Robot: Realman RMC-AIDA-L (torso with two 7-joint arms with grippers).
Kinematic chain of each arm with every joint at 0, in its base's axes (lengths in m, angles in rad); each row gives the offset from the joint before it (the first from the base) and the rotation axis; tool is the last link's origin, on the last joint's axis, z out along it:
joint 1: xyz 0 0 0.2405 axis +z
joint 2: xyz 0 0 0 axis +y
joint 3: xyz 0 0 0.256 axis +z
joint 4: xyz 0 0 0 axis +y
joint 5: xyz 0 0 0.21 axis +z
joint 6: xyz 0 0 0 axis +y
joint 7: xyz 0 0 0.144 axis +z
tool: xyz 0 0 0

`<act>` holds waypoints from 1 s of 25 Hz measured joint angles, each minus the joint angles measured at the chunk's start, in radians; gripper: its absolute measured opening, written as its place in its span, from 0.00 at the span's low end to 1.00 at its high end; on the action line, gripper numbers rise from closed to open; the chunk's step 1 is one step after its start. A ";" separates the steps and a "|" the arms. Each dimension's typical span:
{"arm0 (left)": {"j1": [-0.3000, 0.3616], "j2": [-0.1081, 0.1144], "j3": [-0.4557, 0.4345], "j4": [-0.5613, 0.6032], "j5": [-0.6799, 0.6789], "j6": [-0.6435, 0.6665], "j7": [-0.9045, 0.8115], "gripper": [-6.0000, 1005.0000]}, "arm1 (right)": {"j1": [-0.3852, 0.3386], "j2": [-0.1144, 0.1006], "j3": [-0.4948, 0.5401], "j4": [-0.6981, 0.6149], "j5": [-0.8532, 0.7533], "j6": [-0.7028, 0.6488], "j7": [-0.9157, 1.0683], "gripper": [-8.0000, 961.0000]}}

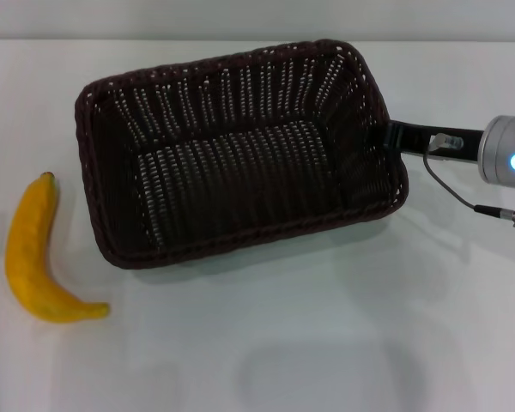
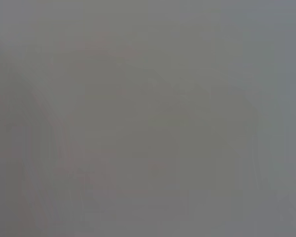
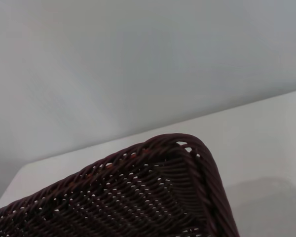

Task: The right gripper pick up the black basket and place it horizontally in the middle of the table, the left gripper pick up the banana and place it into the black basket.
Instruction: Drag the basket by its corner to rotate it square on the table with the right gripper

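Head view: the black basket (image 1: 240, 154) sits on the white table (image 1: 326, 343), somewhat toward the far side and a little left of centre, its long axis running left to right but skewed, the left end nearer than the right. It appears tipped slightly, the near-left rim lying close to the tabletop; whether it rests fully or hangs partly lifted I cannot tell. My right gripper (image 1: 390, 137) reaches in from the right edge and meets the braided rim at the basket's right short side. The jaws look closed on that rim, one black finger showing outside the wall, though the inner finger is hidden by the weave.

Right wrist view: a rounded corner of the basket (image 3: 153, 197) fills the lower part, with bare table (image 3: 266, 143) beyond it; none of that arm's own fingers appear.

The banana (image 1: 36, 253) lies on the table at the near left, well apart from the basket, its dark tip pointing far and its stem pointing right. The left gripper is not visible in any view; the left wrist view shows only a featureless grey field.

I judge the first step to be in hand: positioning the basket. The next move calls for squaring its long side to the table edge, setting it flat at centre, and releasing the rim before the left arm goes for the banana.
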 joint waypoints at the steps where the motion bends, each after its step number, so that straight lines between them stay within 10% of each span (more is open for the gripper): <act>1: 0.001 0.000 0.000 0.000 0.000 0.000 0.000 0.87 | -0.001 0.000 -0.003 -0.001 0.000 0.008 0.000 0.23; 25: -0.004 0.000 0.000 0.000 0.000 0.001 -0.001 0.87 | -0.007 -0.004 0.006 0.007 0.015 0.033 -0.002 0.26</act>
